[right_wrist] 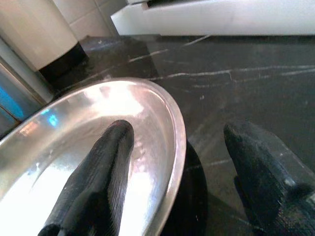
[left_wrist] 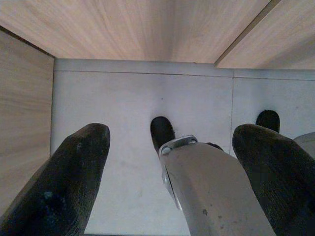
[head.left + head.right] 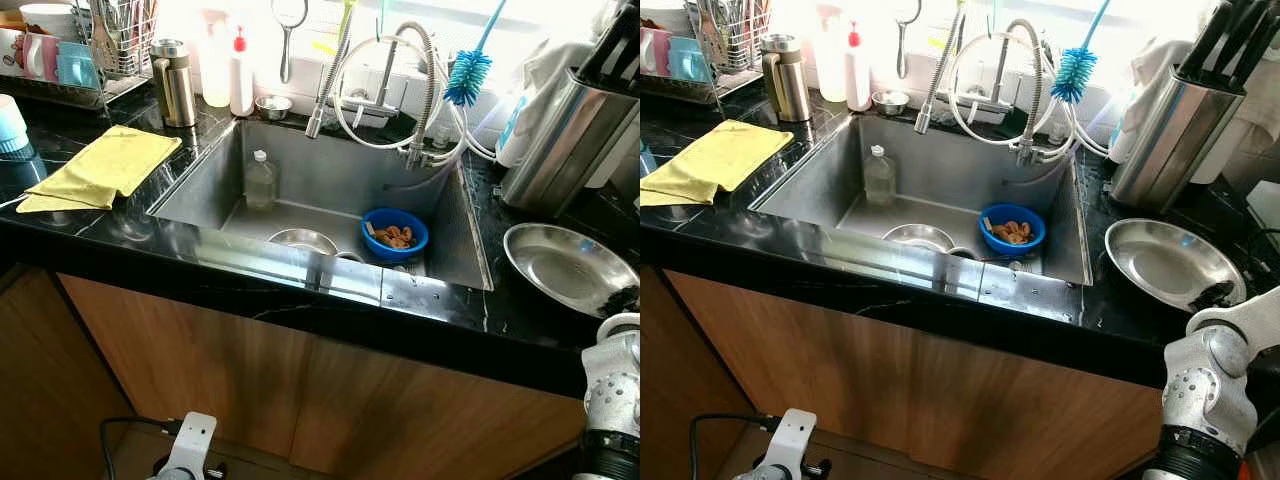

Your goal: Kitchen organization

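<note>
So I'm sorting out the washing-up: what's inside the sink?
In the sink stand a clear bottle, a blue bowl holding brownish scraps, and a steel bowl. The near rim hides that bowl's front and the basin floor closest to the robot.

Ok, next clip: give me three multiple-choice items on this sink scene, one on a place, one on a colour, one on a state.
1. Where is the blue bowl?
A. in the sink
B. on the yellow cloth
C. in the dish rack

2. What colour is the bottle brush head?
A. red
B. blue
C. yellow

3. How is the right tool at the steel plate?
A. shut, far off
B. open, straddling its rim
C. gripping a cup

Key: A, it sits at the sink's floor; B, blue bristles hang by the faucet; B, the right wrist view shows one finger over the plate and one outside.
</note>
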### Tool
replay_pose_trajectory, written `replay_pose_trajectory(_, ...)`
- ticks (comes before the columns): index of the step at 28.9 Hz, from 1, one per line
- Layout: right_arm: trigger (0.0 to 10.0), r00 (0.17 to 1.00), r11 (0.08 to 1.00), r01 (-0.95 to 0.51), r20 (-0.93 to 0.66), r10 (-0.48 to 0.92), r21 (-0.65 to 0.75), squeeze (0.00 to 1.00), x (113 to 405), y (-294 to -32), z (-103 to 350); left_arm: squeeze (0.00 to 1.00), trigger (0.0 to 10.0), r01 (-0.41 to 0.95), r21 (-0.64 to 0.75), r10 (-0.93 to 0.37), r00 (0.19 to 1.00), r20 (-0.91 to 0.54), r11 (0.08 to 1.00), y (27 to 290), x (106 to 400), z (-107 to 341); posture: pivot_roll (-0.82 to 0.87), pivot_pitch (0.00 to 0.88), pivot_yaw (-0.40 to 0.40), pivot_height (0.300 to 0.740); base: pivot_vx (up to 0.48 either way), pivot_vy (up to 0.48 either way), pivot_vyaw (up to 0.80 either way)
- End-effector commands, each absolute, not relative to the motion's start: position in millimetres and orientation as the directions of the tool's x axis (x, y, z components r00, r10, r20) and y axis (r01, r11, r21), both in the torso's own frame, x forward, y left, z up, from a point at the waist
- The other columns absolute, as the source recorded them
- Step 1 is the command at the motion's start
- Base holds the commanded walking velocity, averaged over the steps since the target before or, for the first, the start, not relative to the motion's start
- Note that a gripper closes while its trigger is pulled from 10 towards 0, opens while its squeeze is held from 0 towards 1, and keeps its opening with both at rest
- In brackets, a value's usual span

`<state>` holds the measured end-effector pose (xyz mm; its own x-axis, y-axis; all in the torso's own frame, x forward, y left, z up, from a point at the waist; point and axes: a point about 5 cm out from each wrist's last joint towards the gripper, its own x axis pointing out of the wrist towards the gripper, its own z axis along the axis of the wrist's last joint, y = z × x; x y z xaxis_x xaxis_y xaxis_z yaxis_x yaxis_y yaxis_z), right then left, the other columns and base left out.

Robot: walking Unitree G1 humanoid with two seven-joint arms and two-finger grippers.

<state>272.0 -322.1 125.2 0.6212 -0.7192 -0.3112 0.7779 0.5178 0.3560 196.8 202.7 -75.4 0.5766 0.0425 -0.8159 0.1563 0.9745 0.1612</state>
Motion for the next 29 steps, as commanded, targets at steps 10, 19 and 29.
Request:
replay_pose_trajectory(10, 10.0, 0.626, 0.495, 0.771, -0.333, -0.705, 0.400, 0.00, 277.8, -323.1, 126.8, 0.00, 10.0, 0.169, 0.162, 0.037, 0.572, -0.819, 0.972, 201.7, 195.3, -76.3, 0.18, 0.000, -0.156, 0.736, 0.000, 0.000, 0.00)
replay_pose_trajectory(19, 10.0, 0.630, 0.477, 0.765, -0.350, -0.694, 0.432, 0.00, 279.4, -321.7, 125.5, 0.00, 10.0, 0.175, 0.164, 0.036, 0.572, -0.820, 0.971, 202.3, 194.8, -76.5, 0.18, 0.000, -0.153, 0.736, 0.000, 0.000, 0.00)
replay_pose_trajectory(29, 10.0, 0.642, 0.463, 0.754, -0.375, -0.669, 0.465, 0.00, 284.3, -319.3, 124.1, 0.00, 10.0, 0.177, 0.165, 0.036, 0.572, -0.820, 0.970, 202.5, 195.2, -76.2, 0.18, 0.000, -0.154, 0.736, 0.000, 0.000, 0.00)
